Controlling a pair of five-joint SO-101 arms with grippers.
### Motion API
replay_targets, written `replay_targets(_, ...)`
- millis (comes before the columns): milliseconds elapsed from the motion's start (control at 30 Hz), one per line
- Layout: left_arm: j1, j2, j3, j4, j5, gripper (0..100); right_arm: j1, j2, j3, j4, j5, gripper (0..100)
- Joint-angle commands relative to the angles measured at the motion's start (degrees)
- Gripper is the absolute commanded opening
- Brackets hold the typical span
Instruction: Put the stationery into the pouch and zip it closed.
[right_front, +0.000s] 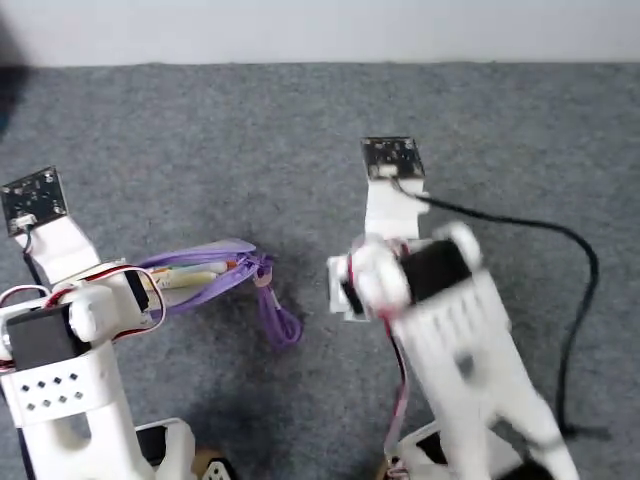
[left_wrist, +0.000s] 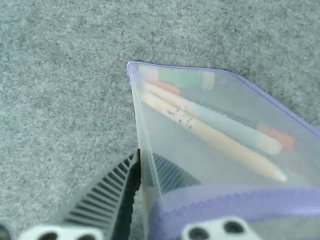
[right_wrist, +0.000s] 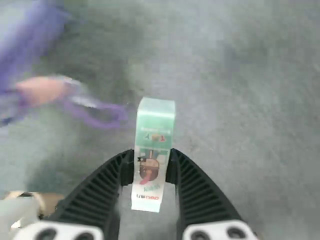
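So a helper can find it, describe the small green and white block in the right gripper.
On the grey carpeted table, find the right gripper, apart from the clear purple-edged pouch. Its black fingers pinch the small rectangular block; unlike the long pens inside the pouch, it is short, boxy and wrapped in green-and-white print.

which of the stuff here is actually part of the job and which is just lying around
Part of the job:
pouch, held by the left gripper
pens inside it
green and white block in the right gripper

Just lying about:
nothing; the black cable is the robot's own
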Motion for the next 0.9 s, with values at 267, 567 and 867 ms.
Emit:
replay_targets(267, -0.09, 0.88, 0.22, -0.79, 0.79, 1, -15.6, -30.64, 20.31, -45.93, -2.02, 0.8)
replay_targets(567, -0.09, 0.97, 0.22, -0.79, 3.87, 1, -25.01, -22.81, 24.26, -65.1, 3.69, 0.8)
replay_targets(867, -0.09, 0.7, 0.13, -0.79, 3.87, 1, -28.26, -12.44, 24.53, -69.41, 3.69, 1.1)
